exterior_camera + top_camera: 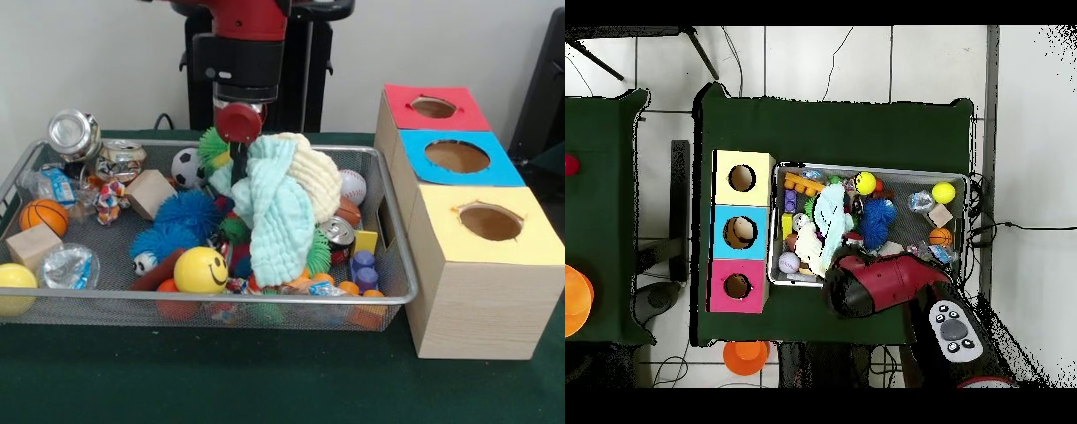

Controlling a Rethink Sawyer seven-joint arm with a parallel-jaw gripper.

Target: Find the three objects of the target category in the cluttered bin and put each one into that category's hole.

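Front view: you see the gripper [238, 150] low over the wire bin [402, 265], pinched on a pale blue cloth [278, 216] that hangs from it above the clutter, with a cream cloth [320, 172] against it; the red [433, 107], blue [456, 156] and yellow [490, 222] holes show nothing inside, so judge sorting barely begun. Overhead view: the arm [875, 285] covers the gripper; the cloth [827, 222] drapes over the bin's box-side half, near the blue hole [743, 232].

Fingers buried behind the cloth [281, 208], state unreadable; toys beneath the cloth hidden; yellow ball [13, 288] cut by picture's left edge.
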